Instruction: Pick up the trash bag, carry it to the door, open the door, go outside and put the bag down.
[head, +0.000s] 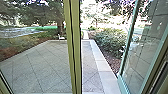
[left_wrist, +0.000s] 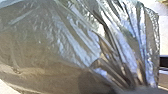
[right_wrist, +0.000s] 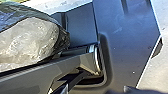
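Glass door (head: 142, 47) open, right of the head view; paving (head: 45, 67) lower left. Trash bag (left_wrist: 62, 47) at the left wrist, pleats gathered; grip of left gripper and right gripper cannot be told. Passage calls for slow driving, bag clear of green post (head: 73, 47).

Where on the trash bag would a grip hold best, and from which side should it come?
Probably the tight folds of the trash bag, with the jaws closing across them from the gathered end, opposite the bulging body. There the plastic draws together into narrow pleats, while the body is broad, rounded and likely harder to pinch.
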